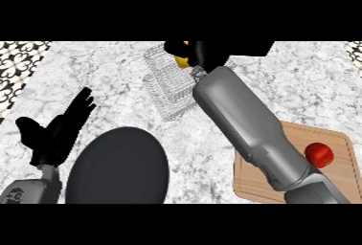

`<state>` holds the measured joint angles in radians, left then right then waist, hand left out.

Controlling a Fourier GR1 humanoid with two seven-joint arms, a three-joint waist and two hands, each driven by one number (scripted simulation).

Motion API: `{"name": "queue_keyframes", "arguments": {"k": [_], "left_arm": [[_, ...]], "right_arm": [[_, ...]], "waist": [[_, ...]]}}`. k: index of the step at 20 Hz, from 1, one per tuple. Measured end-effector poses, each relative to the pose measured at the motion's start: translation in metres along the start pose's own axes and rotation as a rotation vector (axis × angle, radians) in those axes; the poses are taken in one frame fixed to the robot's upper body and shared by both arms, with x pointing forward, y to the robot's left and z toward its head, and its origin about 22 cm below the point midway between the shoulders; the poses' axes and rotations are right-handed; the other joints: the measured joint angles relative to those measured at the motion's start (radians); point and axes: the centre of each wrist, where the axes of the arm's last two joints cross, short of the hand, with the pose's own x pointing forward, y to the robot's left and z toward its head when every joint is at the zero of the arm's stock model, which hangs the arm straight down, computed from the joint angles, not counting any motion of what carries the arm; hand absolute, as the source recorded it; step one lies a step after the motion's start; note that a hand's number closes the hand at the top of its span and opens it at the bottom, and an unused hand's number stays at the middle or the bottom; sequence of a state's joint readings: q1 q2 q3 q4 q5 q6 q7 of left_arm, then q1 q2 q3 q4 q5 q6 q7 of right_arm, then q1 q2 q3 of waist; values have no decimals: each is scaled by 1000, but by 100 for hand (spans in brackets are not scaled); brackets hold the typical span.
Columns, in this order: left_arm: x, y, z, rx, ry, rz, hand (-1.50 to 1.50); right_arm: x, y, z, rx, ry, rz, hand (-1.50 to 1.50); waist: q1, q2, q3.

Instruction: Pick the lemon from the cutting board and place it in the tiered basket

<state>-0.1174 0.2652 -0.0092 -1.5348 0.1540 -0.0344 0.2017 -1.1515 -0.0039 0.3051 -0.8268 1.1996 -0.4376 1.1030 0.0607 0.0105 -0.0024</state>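
Counter (106, 72), lemon (182, 61) (in right hand (209, 50)) over basket (166, 95)

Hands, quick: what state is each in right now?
Left hand: open, resting at the view's left, holding nothing.
Right hand: shut on the lemon, over the tiered basket.

Yellow lemon (182, 61), red fruit (320, 154), tan board (335, 139), marbled grey counter (106, 72).

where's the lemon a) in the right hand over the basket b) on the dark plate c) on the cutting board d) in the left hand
a: the yellow lemon shows in the curled right hand above the wire basket, not on the cutting board.
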Motion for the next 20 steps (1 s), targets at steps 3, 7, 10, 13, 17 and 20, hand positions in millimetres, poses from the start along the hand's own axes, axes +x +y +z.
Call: {"name": "queue_keyframes", "arguments": {"k": [3,7,10,13,17,20], "left_arm": [[-1,-3,2,-4,-3,4,0],[1,-7,1,-8,-3,6,0],[1,-7,3,-12,-4,4,0],[2,-7,1,-4,-4,3,0],[5,-5,2,2,0,3,0],[4,-5,0,2,2,9,0]], "right_arm": [[0,3,-7,-22,10,-30,-150],[0,11,-15,-34,19,-39,-150],[1,13,-19,-50,28,-70,-150],[1,11,-24,-79,47,-144,-150],[4,3,-32,-123,98,-277,-150],[5,-2,-34,-162,136,-390,-150]], "waist": [[5,-1,0],[9,0,0],[14,1,0],[11,2,0],[3,1,1],[-3,0,1]]}}
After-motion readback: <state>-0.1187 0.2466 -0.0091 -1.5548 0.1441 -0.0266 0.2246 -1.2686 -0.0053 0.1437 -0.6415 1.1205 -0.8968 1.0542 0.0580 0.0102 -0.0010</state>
